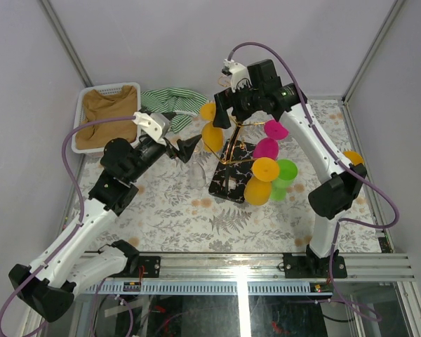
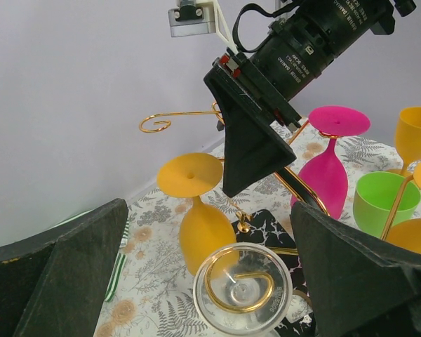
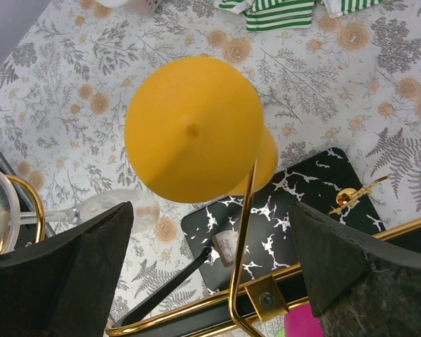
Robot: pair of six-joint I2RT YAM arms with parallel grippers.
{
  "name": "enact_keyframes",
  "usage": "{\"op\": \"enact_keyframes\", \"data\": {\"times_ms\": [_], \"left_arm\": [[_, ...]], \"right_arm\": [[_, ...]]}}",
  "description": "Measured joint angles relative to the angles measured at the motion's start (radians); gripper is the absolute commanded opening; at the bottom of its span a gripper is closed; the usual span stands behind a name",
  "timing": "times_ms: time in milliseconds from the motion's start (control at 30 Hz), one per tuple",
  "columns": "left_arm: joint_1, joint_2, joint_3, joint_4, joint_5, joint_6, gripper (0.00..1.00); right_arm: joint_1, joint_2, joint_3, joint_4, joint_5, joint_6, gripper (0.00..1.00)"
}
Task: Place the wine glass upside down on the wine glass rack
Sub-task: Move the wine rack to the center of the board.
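Note:
The clear wine glass (image 2: 242, 291) hangs upside down, its round foot resting in a curled gold hook of the wine glass rack (image 2: 158, 124). In the top view the wine glass (image 1: 196, 174) hangs left of the rack's black speckled base (image 1: 233, 184). My left gripper (image 2: 209, 235) is open, its fingers wide on either side of the glass foot without touching it. My right gripper (image 3: 210, 232) is open at the top of the rack (image 1: 228, 144), straddling a thin gold arm (image 3: 242, 239) beneath an orange glass foot (image 3: 193, 130).
Orange (image 1: 212, 137) and pink plastic glasses hang upside down on the rack's other arms; a green one stands upright on the table. A white basket with brown cloth (image 1: 105, 116) and a green striped cloth (image 1: 172, 102) lie at the back left. A floral cloth (image 1: 161, 203) covers the table.

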Motion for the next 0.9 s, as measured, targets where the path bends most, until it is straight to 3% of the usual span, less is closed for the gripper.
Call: {"op": "enact_keyframes", "data": {"times_ms": [533, 900], "left_arm": [[0.000, 0.048, 0.012, 0.000, -0.001, 0.005, 1.00], [0.000, 0.147, 0.103, -0.006, -0.005, -0.006, 1.00]], "right_arm": [[-0.080, -0.002, 0.059, -0.045, 0.008, 0.021, 0.99], [-0.241, -0.167, -0.098, 0.053, 0.011, 0.101, 0.99]]}}
